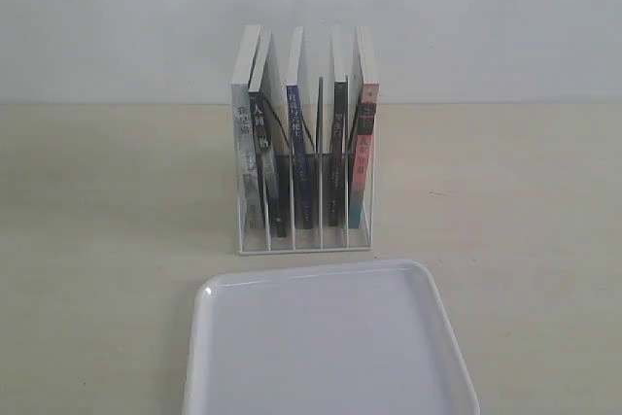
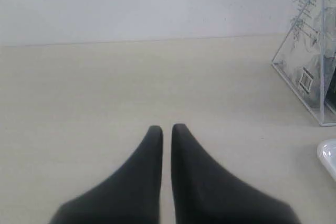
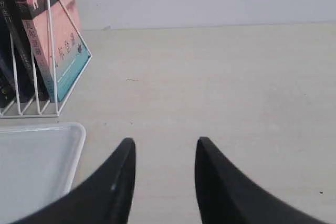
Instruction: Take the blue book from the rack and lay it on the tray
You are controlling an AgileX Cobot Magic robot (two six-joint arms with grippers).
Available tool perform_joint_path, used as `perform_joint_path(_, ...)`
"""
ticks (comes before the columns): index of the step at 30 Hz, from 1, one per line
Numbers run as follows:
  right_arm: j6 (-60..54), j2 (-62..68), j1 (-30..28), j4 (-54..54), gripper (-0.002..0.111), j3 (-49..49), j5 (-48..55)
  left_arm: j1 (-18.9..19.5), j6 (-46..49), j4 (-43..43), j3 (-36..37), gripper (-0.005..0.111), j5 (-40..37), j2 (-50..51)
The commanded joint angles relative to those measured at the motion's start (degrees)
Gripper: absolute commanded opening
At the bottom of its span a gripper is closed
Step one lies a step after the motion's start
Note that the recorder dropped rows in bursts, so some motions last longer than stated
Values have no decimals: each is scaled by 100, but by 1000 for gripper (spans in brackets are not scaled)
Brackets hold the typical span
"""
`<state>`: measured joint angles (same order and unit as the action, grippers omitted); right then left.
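Observation:
The blue book [image 1: 297,148] stands upright in the middle slot of the white wire rack [image 1: 303,240], its dark blue spine facing the exterior view. In front of the rack lies the white tray [image 1: 326,347], bare. Neither gripper shows in the exterior view. In the left wrist view my left gripper [image 2: 166,127] is shut with only a thin slit between its black fingers, over bare tabletop, the rack [image 2: 310,77] off to one side. My right gripper [image 3: 165,142] is open and holds nothing, beside the tray's corner [image 3: 39,166] and the rack's end [image 3: 50,66].
Other books fill the rack: a white-spined one [image 1: 244,133], black-spined ones [image 1: 264,153] [image 1: 337,148] and a red-and-teal-spined one [image 1: 362,153] at the right end. A pale wall stands close behind the rack. The beige tabletop [image 1: 505,201] stretches out on both sides.

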<state>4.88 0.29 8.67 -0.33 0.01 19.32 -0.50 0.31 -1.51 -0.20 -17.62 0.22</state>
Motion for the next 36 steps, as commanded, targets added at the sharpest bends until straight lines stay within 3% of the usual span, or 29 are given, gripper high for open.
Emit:
perform_joint_path(1, -30, -29, -12, -20, 37, -1, -20, -6, 21, 43, 20, 5, 21, -22)
perform_joint_path(13, -177, -29, -12, -18, 37, -1, -2661, -6, 21, 43, 20, 5, 21, -22)
perform_joint_path(16, -177, -29, -12, -18, 37, -1, -3874, -6, 21, 43, 20, 5, 21, -22)
perform_joint_path(18, 32, -29, -12, -18, 37, -1, -5378, -6, 21, 43, 20, 5, 21, -22)
perform_joint_path(21, 531, -29, -12, 224, 37, -1, -6248, -6, 21, 43, 20, 5, 21, -22)
perform_joint_path(23, 576, -29, -12, 462, 37, -299, -6260, -6, 21, 43, 20, 5, 21, -22)
perform_joint_path(25, 549, -7, -12, 625, 37, -1011, -5988, -6, 21, 43, 20, 5, 21, -22)
perform_joint_path(27, 504, 516, -12, 478, 37, -2023, -4651, -6, 21, 43, 20, 5, 21, -22)
perform_joint_path(29, 476, 1356, -12, -263, 37, -3043, -2716, -6, 21, 43, 20, 5, 21, -22)
perform_joint_path(30, 476, 1969, -12, -434, 37, -3517, -1276, -6, 21, 43, 20, 5, 21, -22)
perform_joint_path(33, 489, 3378, -12, -444, 37, -4286, 1528, -6, 21, 43, 20, 5, 21, -22)
perform_joint_path(36, 556, 3972, -12, -444, 37, -4314, 1996, -6, 21, 43, 20, 5, 21, -22)
